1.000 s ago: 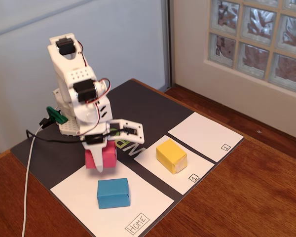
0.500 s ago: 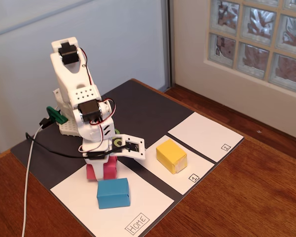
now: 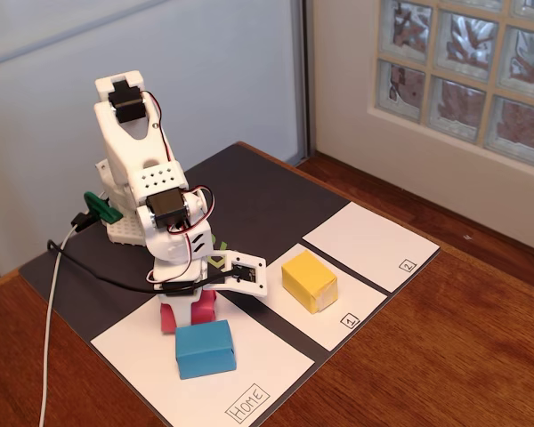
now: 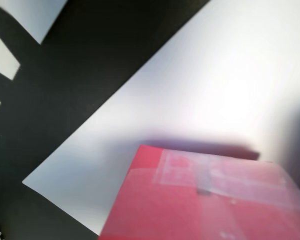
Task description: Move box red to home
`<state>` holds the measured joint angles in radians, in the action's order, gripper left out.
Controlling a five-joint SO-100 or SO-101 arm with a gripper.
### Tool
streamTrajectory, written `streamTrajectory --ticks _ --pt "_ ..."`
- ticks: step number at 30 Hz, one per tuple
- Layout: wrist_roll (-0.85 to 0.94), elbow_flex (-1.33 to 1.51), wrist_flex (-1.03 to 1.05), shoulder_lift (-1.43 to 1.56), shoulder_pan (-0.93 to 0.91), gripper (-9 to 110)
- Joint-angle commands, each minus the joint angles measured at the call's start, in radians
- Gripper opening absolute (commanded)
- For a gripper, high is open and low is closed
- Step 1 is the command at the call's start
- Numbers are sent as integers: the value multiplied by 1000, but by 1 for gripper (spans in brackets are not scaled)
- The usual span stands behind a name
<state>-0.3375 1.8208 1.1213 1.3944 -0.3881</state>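
Note:
The red box [image 3: 189, 314] sits low on the back part of the white Home sheet [image 3: 269, 358], just behind a blue block [image 3: 205, 349]. My gripper [image 3: 196, 307] is down around the box. One white jaw sticks out to the right and the other finger points down in front of the box, and the gripper looks shut on the box. In the wrist view the red box [image 4: 190, 210] fills the bottom, close over the Home sheet [image 4: 215, 75] with a thin shadow behind it. No fingers show there.
A yellow block [image 3: 309, 280] stands on the sheet marked 1 [image 3: 360, 311], and the sheet marked 2 [image 3: 365, 245] lies beyond it. All the sheets lie on a black mat [image 3: 267, 191] on a wooden table. A white cable [image 3: 52, 329] trails at the left.
The arm has come down and a little to the right with the red box. The box has gone from above the sheet's back edge to low on the Home sheet behind the blue block.

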Motion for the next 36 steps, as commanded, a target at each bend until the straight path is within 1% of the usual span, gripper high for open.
streamTrajectory --ticks 1,3,7,14,24,28,32,34,35,36 --pt "-5 -35 3 20 17 27" --pt "-5 -34 5 26 17 33" --pt "5 -31 9 48 15 38" --pt "11 -31 55 144 35 40" --pt "9 -43 270 456 75 38" --pt "6 -58 342 571 87 34" --pt "-12 -98 426 647 97 33" --pt "-44 -121 465 678 106 27" --pt "-81 -130 488 690 112 22" --pt "-135 -137 508 701 118 13"
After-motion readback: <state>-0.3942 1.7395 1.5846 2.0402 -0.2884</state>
